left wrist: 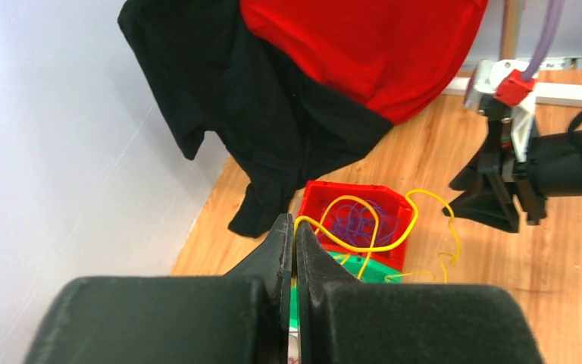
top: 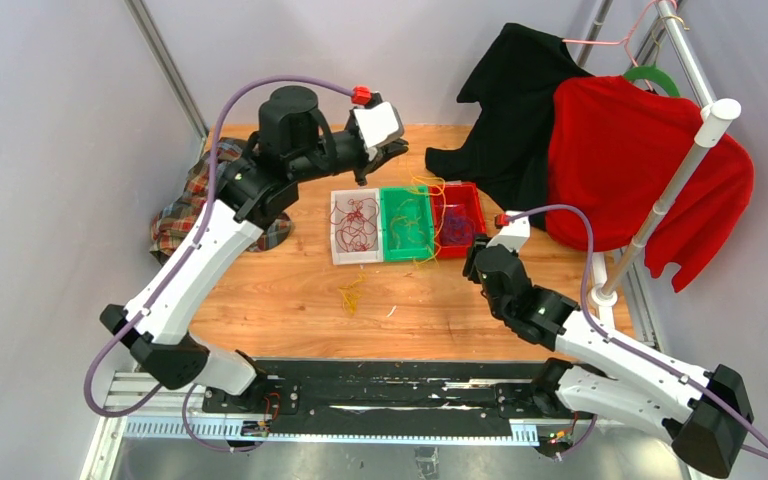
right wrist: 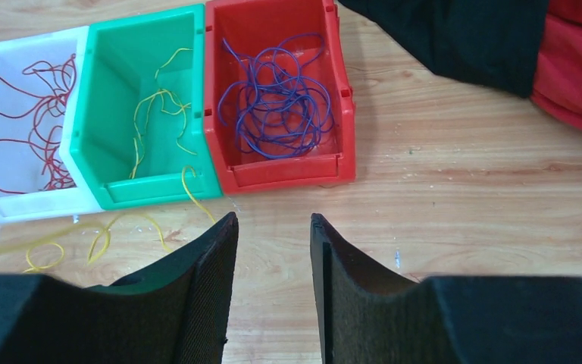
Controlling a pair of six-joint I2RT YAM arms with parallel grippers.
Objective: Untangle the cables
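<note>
Left gripper (left wrist: 294,231) is pinching a yellow cable (left wrist: 394,243) at lower centre of its wrist view, while right gripper (right wrist: 273,227) is hovering, fingers apart, below the red bin (right wrist: 280,173).

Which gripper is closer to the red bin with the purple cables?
Right. The right gripper sits just off the red bin's near edge; the left gripper hangs beyond its far left corner.

Wooden table (top: 290,300): white bin (right wrist: 38,205), green bin (right wrist: 159,189), red bin (right wrist: 288,173), loose yellow cable (top: 350,295), plaid cloth (top: 185,215)
</note>
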